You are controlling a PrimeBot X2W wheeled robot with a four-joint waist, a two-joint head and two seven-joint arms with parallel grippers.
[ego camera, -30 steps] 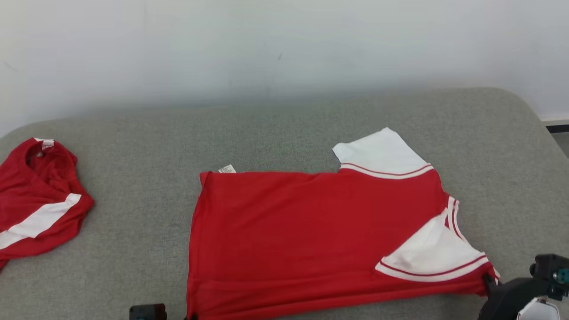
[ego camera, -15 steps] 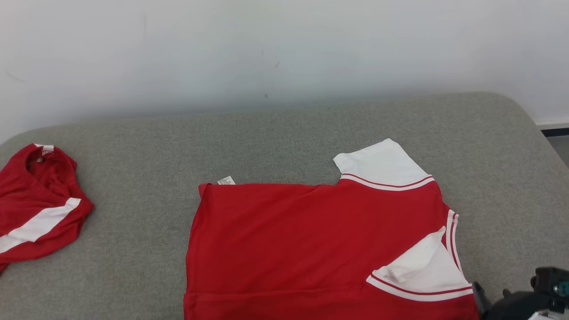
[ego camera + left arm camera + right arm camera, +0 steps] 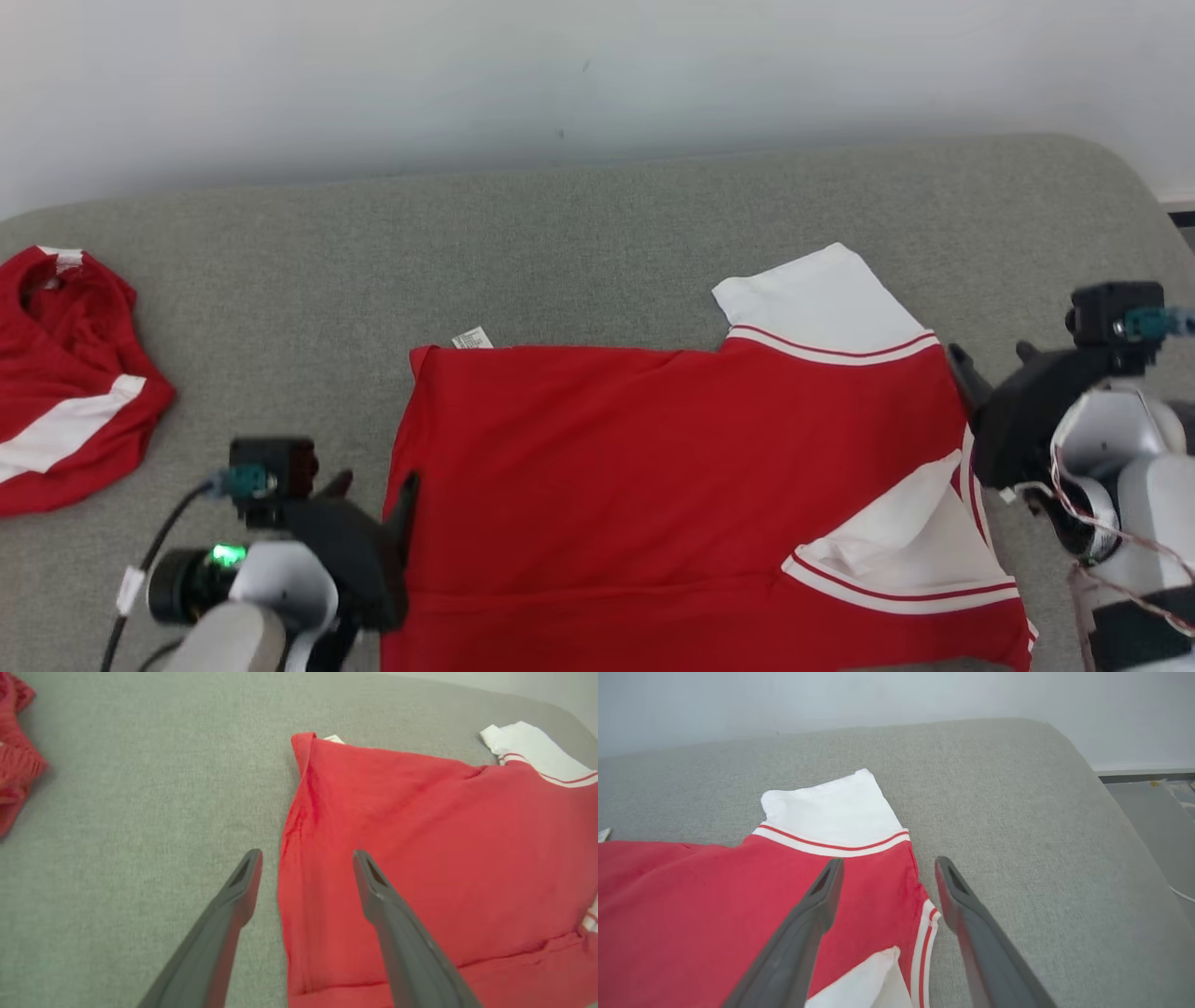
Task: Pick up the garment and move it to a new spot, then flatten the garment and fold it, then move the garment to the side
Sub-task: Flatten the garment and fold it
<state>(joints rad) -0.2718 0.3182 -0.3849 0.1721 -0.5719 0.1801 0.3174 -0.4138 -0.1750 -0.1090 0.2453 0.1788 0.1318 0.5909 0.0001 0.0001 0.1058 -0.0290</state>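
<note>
The garment (image 3: 653,467) is a red shirt with white sleeves, lying spread flat on the grey padded surface (image 3: 560,252). Its far sleeve (image 3: 822,299) sticks out and its near sleeve is folded in over the body. My left gripper (image 3: 376,483) stands open at the shirt's left edge, and in the left wrist view the left gripper (image 3: 306,853) straddles that edge of the garment (image 3: 420,835) with nothing pinched. At the right edge, by the neckline trim, my right gripper (image 3: 988,353) is open. In the right wrist view the right gripper (image 3: 889,861) hangs above the garment (image 3: 691,896), empty.
A second red and white garment (image 3: 65,373) lies crumpled at the far left, also visible as a red heap (image 3: 14,765) in the left wrist view. A pale wall (image 3: 560,75) backs the surface. The surface's rounded right edge drops to the floor (image 3: 1157,812).
Both grippers opened and let go of the garment's near corners, then moved up along its left and right edges. The head camera shifted. The near sleeve settled folded over the body.
</note>
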